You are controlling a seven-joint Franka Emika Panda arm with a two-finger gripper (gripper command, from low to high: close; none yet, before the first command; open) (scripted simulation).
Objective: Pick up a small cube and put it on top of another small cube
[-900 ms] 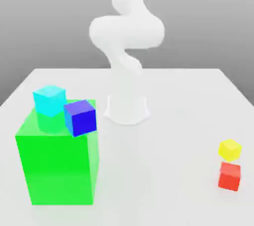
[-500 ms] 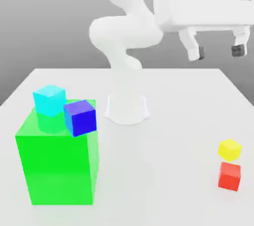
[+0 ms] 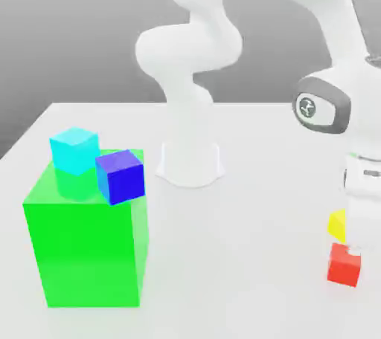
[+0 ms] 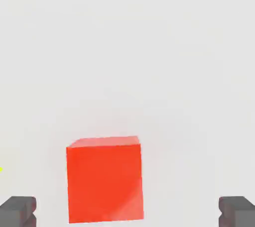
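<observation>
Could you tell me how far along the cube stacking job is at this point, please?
Nothing is stacked yet. The red cube sits on the white table beside the yellow cube. In hand: the open pincer is over the red cube, one dark fingertip on either side, not touching. Left: grip, lift, carry it across and set it on the dark blue cube on the green block.

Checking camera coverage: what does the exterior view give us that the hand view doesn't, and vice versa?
Exterior alone: the dark blue cube and light cyan cube atop the large green block, the yellow cube, and the arm's base. Hand alone: the gripper with fingertips spread wide, well clear of the cube's sides. Both: the red cube resting on the white table.
</observation>
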